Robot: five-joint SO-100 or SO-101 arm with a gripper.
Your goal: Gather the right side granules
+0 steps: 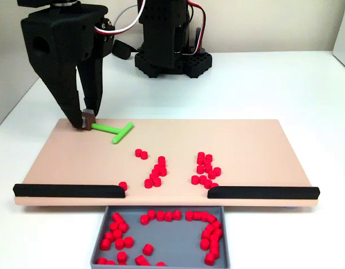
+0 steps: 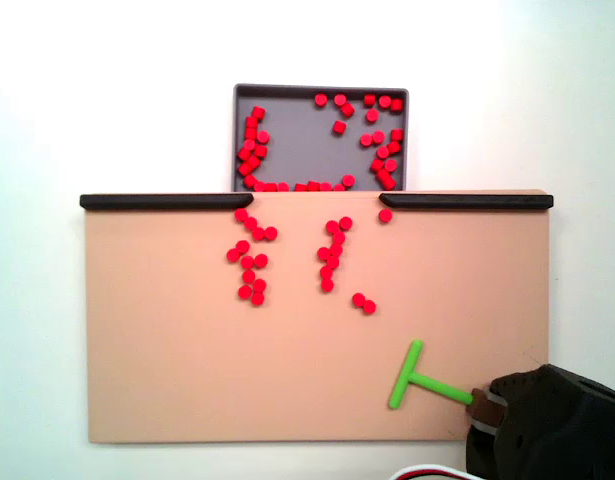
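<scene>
Red granules lie on the tan board [image 1: 245, 140] in loose groups: one cluster [image 1: 205, 168] right of centre in a fixed view, another [image 1: 155, 171] left of centre, a pair [image 1: 141, 153] behind it, and a single one [image 1: 123, 185] by the left rail. From above, the same clusters [image 2: 249, 260] [image 2: 332, 250] sit near the tray. At the board's back left corner, my gripper [image 1: 87, 120] [image 2: 479, 405] is shut on the handle end of the green T-shaped stick [image 1: 113, 130] [image 2: 417, 378], which rests on the board well away from the granules.
A grey tray [image 1: 99, 241] [image 2: 297, 140] holding many red granules sits below the gap between two black rails [image 1: 68, 190] [image 1: 262, 192] on the board's front edge. The arm's black base [image 1: 172, 56] stands behind the board on a white table.
</scene>
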